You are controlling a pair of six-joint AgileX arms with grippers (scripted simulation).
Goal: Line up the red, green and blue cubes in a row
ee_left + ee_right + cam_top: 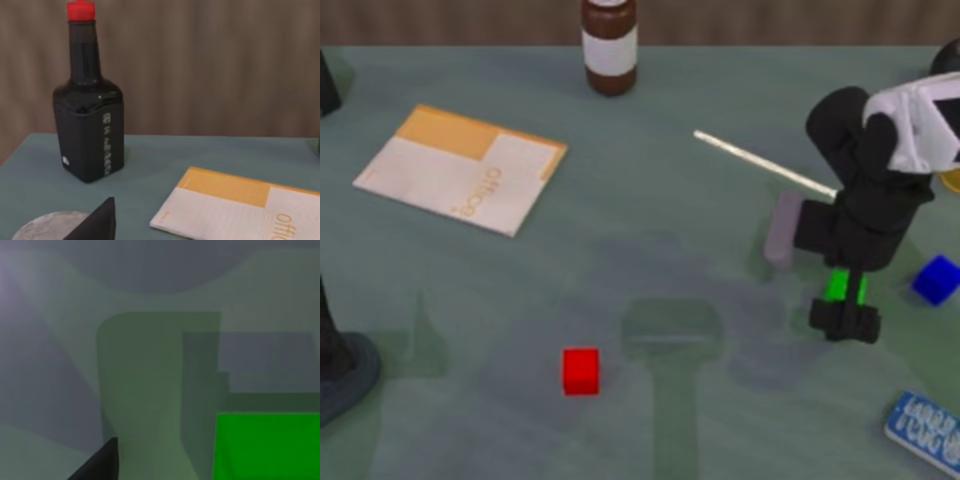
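The red cube [581, 371] sits alone on the table, front centre. By the right edge is the blue cube [935, 279]. The green cube [836, 287] shows in slivers behind the fingers of my right gripper [845, 320], which hangs over it. In the right wrist view the green cube [267, 447] fills one corner. The one dark finger [102, 462] in that view stands well clear of it, so the gripper is open with nothing in its grasp. My left gripper [335, 360] is parked at the left edge, open.
An orange-and-white notebook [460, 168] lies at the back left. A brown bottle [609, 45] stands at the back centre, and a thin white stick [765, 164] lies behind the right arm. A patterned blue pack [927, 432] is at the front right corner. A dark bottle [89, 130] stands near the left arm.
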